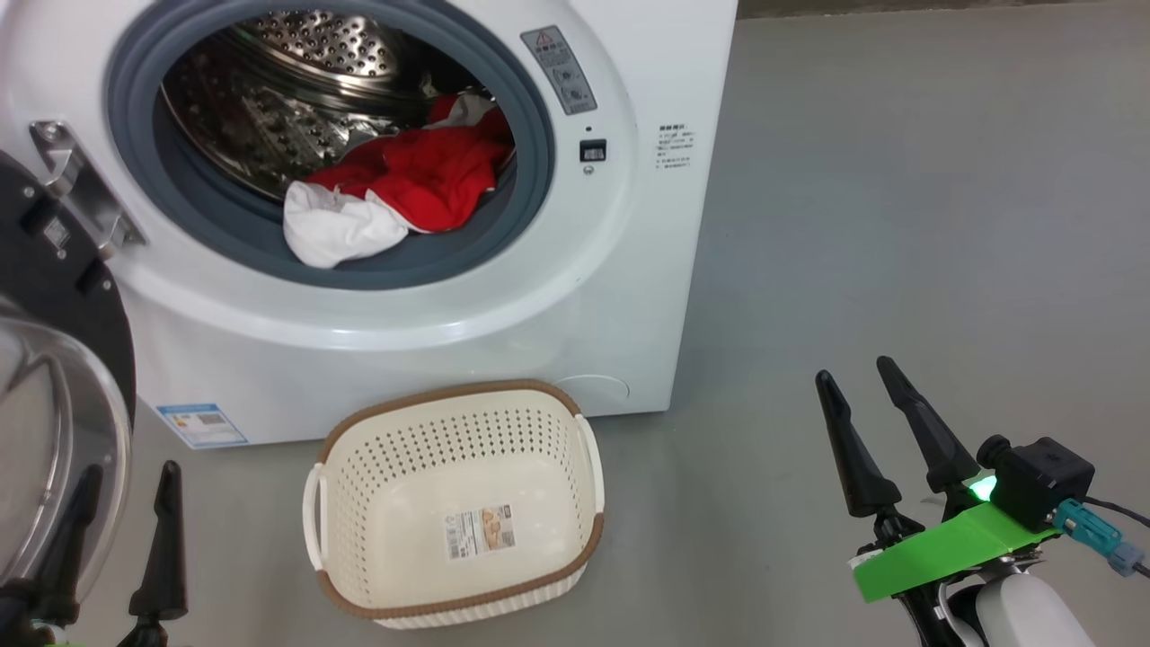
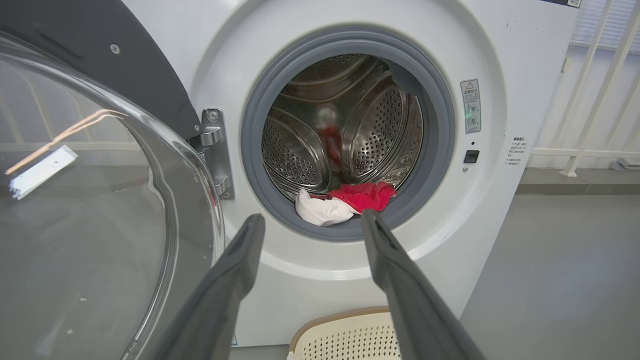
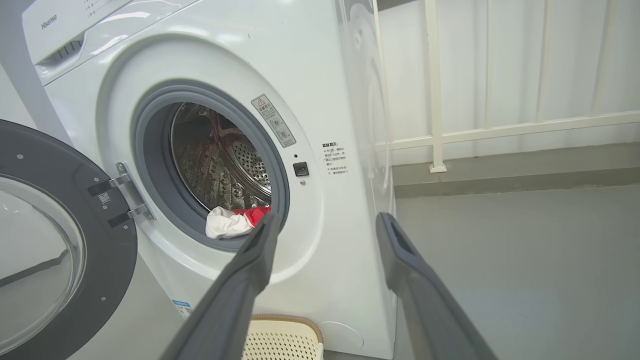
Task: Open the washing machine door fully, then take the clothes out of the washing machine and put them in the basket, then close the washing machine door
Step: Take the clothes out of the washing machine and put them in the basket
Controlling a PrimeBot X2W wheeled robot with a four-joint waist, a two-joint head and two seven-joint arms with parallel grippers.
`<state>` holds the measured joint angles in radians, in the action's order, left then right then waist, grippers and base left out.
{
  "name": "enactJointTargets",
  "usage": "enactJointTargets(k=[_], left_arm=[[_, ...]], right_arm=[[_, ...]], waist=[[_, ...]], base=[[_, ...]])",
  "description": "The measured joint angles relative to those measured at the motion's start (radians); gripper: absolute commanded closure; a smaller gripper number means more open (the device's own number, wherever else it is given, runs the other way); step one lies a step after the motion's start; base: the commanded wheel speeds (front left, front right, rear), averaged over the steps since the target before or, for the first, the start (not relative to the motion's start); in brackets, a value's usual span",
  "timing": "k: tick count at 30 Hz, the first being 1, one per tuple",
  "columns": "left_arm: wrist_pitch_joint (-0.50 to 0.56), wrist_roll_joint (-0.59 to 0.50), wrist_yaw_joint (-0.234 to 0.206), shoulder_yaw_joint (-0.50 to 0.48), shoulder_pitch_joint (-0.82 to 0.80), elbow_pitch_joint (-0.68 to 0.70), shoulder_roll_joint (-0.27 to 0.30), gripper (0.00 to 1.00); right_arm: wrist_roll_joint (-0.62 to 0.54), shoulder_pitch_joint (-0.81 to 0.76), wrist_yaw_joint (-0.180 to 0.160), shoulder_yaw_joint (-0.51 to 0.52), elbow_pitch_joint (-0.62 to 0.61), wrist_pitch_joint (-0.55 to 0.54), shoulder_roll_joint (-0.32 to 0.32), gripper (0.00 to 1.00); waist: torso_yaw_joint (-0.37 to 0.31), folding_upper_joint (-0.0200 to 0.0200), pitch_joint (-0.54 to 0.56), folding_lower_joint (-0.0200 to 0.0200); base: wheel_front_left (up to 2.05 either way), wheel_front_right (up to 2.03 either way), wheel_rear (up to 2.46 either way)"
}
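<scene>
The door (image 1: 54, 386) stands swung out on my left, its glass just beside my left gripper (image 1: 130, 469), whose fingers are spread wide and hold nothing. The clothes (image 1: 404, 184) lie heaped at the front lip of the washing machine (image 1: 503, 305), with the white piece draped on the grey seal. I'd reach in low, pinch a thick fold, lift it clear of the seal, then drop it in the basket (image 1: 449, 393) below. My right gripper (image 1: 853, 368) is spread and empty too.
</scene>
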<state>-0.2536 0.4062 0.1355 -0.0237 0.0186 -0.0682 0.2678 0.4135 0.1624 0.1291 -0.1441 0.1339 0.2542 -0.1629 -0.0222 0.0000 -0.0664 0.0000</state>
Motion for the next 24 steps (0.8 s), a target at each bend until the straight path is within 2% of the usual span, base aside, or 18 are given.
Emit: enactJointTargets(k=[12, 24], left_arm=[[0.000, 0.011, 0.000, 0.000, -0.003, -0.003, 0.001, 0.00], [0.000, 0.011, 0.000, 0.001, -0.003, -0.003, 0.002, 0.00]], right_arm=[[0.000, 0.000, 0.000, 0.000, 0.001, 0.000, 0.000, 0.00], [-0.002, 0.000, 0.000, 0.001, 0.000, 0.000, 0.004, 0.00]], waist=[[0.004, 0.0000, -0.001, 0.0000], [0.008, 0.0000, -0.002, 0.0000]], base=[[1.24, -1.24, 0.00], [0.14, -0.14, 0.00]])
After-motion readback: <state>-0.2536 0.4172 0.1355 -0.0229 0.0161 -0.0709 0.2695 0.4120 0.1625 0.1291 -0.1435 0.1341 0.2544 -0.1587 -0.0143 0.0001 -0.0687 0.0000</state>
